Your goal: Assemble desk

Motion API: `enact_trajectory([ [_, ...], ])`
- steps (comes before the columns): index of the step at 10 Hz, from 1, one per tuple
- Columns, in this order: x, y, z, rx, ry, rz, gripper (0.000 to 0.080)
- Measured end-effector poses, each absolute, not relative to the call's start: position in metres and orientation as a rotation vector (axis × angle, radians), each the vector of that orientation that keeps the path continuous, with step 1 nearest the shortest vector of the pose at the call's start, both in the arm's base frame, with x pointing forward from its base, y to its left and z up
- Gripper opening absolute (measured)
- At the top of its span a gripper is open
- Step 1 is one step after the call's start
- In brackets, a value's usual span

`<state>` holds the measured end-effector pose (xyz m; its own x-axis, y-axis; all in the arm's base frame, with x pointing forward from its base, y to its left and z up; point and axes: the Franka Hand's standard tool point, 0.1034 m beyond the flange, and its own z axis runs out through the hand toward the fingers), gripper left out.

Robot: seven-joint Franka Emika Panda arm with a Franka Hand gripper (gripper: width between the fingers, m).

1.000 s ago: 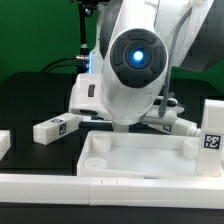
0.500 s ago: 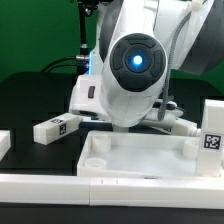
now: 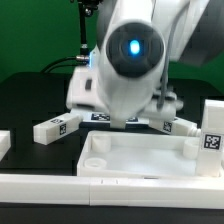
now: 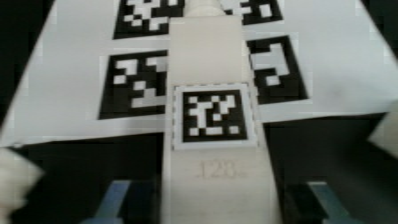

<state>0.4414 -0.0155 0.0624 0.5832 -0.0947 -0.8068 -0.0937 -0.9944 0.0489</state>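
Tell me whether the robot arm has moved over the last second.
Yes. Against the still desk panel, the arm has lifted slightly.

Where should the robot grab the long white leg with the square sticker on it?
Grab the leg by its two long flat sides, near the sticker, coming in at a steep slant from above. It seems to be held over the marker board already. The closed gripper has a finger on each side.
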Motion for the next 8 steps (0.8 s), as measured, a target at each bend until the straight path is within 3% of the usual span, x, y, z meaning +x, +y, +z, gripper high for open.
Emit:
enact_trajectory([
  [2, 0.480, -0.019, 0.113, 2.932, -0.122, -1.162, 0.0284],
  [3, 0.482, -0.017, 0.125, 2.964, -0.096, -1.076, 0.0284],
  [6, 0.493, -0.018, 0.120, 3.055, -0.092, -0.786, 0.0285],
  [7, 0.497, -0.016, 0.127, 3.105, -0.096, -0.696, 0.0285],
  [8, 0.514, -0.017, 0.148, 3.215, -0.147, -0.650, 0.0285],
])
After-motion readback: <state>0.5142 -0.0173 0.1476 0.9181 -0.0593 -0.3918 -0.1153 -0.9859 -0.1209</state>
